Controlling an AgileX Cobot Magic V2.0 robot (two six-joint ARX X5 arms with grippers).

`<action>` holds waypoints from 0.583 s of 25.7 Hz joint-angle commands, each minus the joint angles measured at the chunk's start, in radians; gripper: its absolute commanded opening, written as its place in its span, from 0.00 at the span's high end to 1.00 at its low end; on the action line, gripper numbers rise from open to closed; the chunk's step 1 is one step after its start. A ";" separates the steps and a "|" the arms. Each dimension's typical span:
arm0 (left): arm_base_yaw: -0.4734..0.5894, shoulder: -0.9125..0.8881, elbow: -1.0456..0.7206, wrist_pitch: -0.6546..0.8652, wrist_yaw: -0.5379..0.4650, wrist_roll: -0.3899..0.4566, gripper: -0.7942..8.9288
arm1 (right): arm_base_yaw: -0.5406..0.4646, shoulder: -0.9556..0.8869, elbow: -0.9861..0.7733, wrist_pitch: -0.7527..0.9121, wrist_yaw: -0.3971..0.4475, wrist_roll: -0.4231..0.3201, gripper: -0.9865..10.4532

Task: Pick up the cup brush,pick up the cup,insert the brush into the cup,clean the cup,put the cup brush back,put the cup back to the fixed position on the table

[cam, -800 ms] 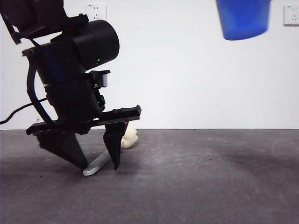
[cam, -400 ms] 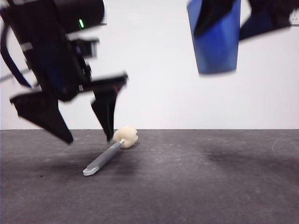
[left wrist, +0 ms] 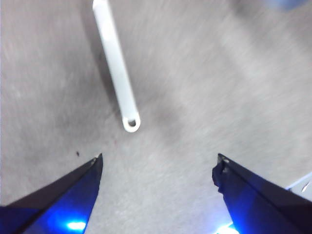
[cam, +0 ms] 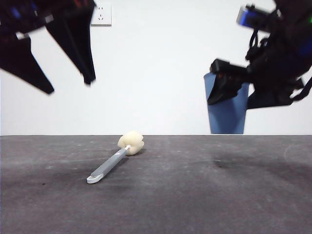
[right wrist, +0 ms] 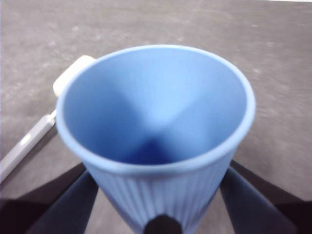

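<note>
The cup brush (cam: 113,165) lies flat on the table (cam: 195,200), cream sponge head (cam: 130,143) farther back and white looped tip toward the front. My left gripper (cam: 68,87) is open and empty, high above the brush at the upper left. In the left wrist view its jaws stand wide apart (left wrist: 159,157) over the grey handle (left wrist: 116,68). My right gripper (cam: 237,97) is shut on the blue ribbed cup (cam: 226,119), held upright and low at the right. The right wrist view looks into the empty cup (right wrist: 156,126), with the brush (right wrist: 27,144) on the table beyond it.
A white wall stands behind the table, with a socket (cam: 101,13) at the upper left. Bare dark table surface stretches between the brush and the cup and across the front.
My left gripper has risen away from the brush, which stays on the table. My right gripper has brought the cup down from the top edge, now upright and low.
</note>
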 commanded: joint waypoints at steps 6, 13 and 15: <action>-0.003 -0.045 -0.006 -0.016 -0.010 0.031 0.52 | -0.023 0.237 -0.010 0.254 -0.035 -0.042 0.92; -0.003 -0.045 -0.006 -0.016 -0.044 0.031 0.52 | -0.023 0.309 -0.010 0.285 -0.035 -0.058 0.92; -0.003 -0.045 -0.006 -0.017 -0.054 0.031 0.52 | -0.023 0.311 -0.010 0.282 -0.034 -0.058 0.90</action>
